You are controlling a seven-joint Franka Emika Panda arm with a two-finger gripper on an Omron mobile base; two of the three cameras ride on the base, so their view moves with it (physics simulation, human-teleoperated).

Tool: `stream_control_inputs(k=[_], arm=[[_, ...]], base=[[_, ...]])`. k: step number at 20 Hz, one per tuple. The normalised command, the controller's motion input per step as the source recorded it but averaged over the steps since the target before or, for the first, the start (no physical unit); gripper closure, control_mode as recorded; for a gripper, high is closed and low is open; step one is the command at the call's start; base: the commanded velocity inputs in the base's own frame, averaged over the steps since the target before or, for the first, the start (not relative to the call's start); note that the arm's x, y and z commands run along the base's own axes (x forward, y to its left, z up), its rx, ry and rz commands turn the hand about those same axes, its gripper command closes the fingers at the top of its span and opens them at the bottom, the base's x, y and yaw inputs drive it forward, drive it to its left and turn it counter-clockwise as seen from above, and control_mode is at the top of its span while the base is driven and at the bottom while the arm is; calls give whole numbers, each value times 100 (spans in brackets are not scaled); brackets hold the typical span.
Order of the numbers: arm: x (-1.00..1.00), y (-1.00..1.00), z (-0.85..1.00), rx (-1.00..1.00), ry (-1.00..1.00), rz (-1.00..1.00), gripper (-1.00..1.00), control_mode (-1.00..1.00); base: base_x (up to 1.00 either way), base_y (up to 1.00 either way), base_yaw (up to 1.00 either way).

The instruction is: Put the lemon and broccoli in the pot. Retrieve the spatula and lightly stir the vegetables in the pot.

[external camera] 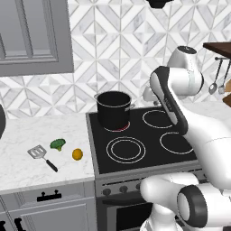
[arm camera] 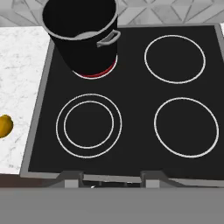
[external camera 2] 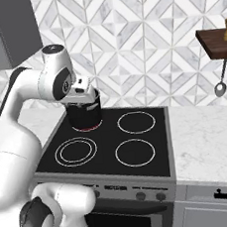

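Inside, the pot (external camera: 113, 109) looks empty; the fingers (arm camera: 112, 180) stand apart, holding nothing.

Lighting even and bright in all three views, diffuse, no single source evident. Rendered look: edges slightly soft, low resolution. Faint sheen on the white marble-patterned surface (external camera: 27, 135); no hard glare. The tall black cylindrical pot with silvery rim (external camera: 113, 109) casts only a weak shadow on the glossy black glass cooktop (external camera: 144, 144). Hand view: no marked edge distortion.
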Motion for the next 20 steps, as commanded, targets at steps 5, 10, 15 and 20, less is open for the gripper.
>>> stream_control_inputs(k=[5, 10, 15, 20], arm=[[-38, 18, 0, 0, 0, 3, -100, -100], [-58, 43, -6, 0, 0, 5, -100, -100], [-24, 54, -23, 0, 0, 8, -100, -100], [0, 61, -34, 0, 0, 8, -100, -100]], base=[[0, 0, 0], [0, 0, 0], [0, 0, 0], [0, 0, 0]])
